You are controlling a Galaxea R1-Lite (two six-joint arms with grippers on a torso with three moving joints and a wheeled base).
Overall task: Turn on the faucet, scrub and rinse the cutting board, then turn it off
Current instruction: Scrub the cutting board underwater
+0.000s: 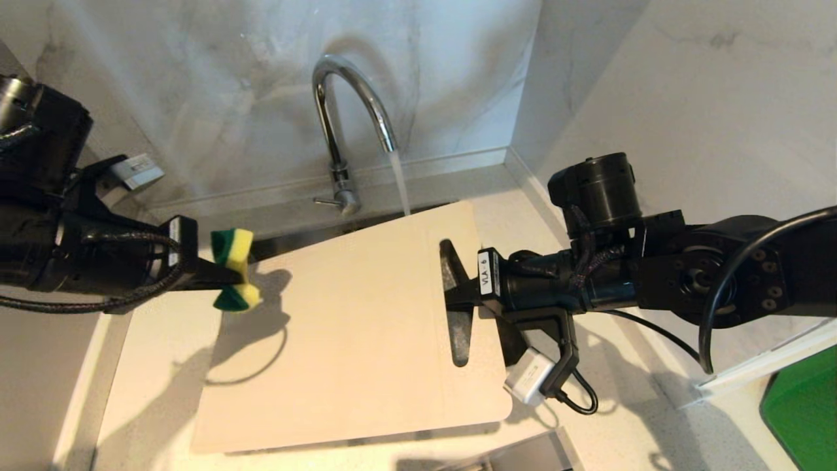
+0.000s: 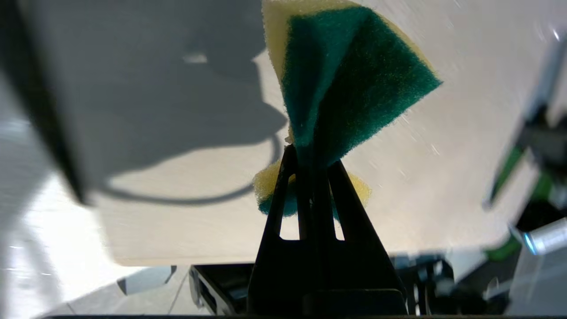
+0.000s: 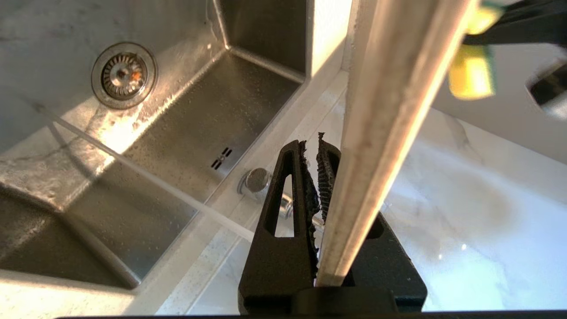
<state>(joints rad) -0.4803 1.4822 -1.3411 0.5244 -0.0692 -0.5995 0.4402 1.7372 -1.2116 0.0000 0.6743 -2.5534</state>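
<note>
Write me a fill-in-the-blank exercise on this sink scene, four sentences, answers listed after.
1. Water is ____ from the faucet behind the cutting board.
2. The left end effector is shut on a green-and-yellow ____.
3. The right end effector grips the cutting board at its ____ cutout.
4. In the right wrist view, the round drain sits in the bottom of the ____.

Missing words: running; sponge; handle; sink
</note>
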